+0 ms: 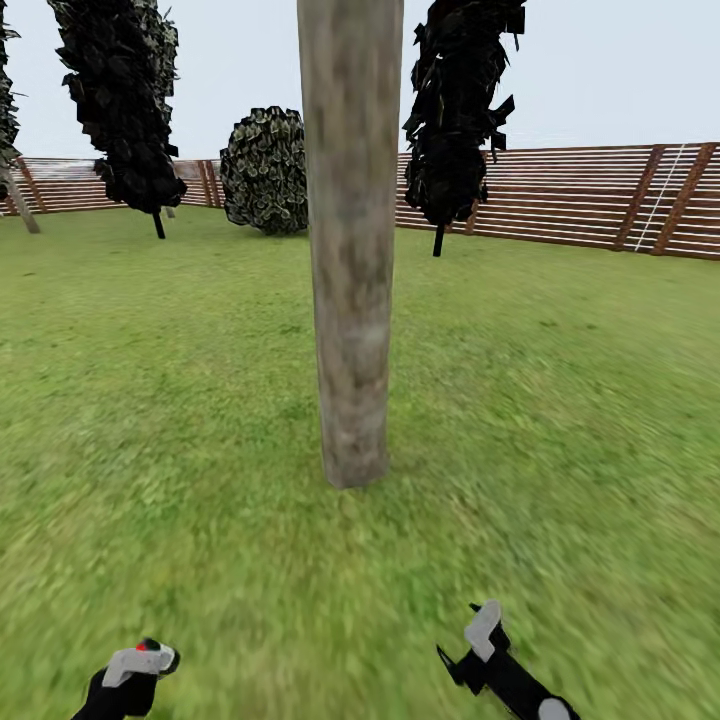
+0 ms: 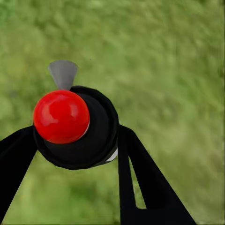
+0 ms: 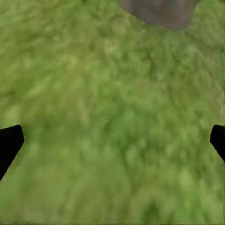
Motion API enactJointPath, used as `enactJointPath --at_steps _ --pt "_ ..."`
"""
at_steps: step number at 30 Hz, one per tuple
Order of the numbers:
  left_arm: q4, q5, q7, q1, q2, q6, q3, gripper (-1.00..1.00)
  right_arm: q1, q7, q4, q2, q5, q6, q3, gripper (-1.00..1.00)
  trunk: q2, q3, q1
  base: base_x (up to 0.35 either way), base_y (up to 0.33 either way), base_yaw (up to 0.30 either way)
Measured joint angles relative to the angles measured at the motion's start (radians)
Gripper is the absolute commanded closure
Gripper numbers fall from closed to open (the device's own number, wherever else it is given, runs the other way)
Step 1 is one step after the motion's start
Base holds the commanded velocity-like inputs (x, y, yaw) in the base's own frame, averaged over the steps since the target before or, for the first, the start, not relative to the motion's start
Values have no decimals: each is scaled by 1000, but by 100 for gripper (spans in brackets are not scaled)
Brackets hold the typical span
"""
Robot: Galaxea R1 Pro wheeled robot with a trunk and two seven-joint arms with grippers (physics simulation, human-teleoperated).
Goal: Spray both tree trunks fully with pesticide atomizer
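A thick, mottled grey-tan tree trunk [image 1: 350,250] rises from the grass floor [image 1: 560,420] straight ahead, a short way beyond both arms. My left gripper [image 1: 130,682] is low on the left, shut on the pesticide atomizer [image 1: 142,660]. In the left wrist view the atomizer [image 2: 70,126] has a black body, a red round cap and a grey nozzle, held between the black fingers [image 2: 140,178]. My right gripper [image 1: 466,645] hangs open and empty over the grass at the lower right. The trunk's base [image 3: 159,11] lies ahead of the open right gripper [image 3: 112,140]. No pesticide is in view.
A brown slatted fence [image 1: 560,195] closes the lawn at the back. Two thin-trunked dark-leaved trees [image 1: 130,100] [image 1: 460,100] and a round bush [image 1: 265,170] stand before it. Open grass lies on both sides of the trunk.
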Motion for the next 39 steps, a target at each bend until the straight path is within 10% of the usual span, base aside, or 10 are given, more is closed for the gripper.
enactJointPath --at_steps 3,4,6,13,16,17,23,31,39 --pt "-28 -73 -197 -47 23 50 -5 100 -72 195 -4 0 22 55 0 -100 0 0 0 0 0 0" --pt "-34 -261 -403 -117 33 126 -11 100 -137 364 -5 0 29 76 1 -100 0 0 0 0 0 0" --pt "-45 -356 -550 -187 32 144 -7 100 -176 460 -6 1 30 80 0 -100 0 0 0 0 0 0" --pt "-113 -505 -773 -268 20 173 -5 100 -225 624 -31 2 30 81 0 -100 0 0 0 0 0 0" --pt "-134 -571 -791 -269 -6 189 -8 100 -226 708 -64 7 31 82 2 -100 0 0 0 0 0 0" --pt "-136 -588 -792 -269 -15 191 -8 100 -226 713 -66 9 32 82 2 100 0 0 0 0 0 0" --pt "-138 -683 -792 -284 -87 195 -8 100 -226 724 -70 58 33 80 3 100 0 0 0 0 0 0" --pt "-138 -702 -792 -289 -140 194 -10 100 -227 724 -97 96 60 81 30 100 0 0 0 0 0 0" --pt "-138 -740 -789 -291 -186 206 -93 100 -229 724 -113 128 80 81 114 100 0 0 0 0 0 0"
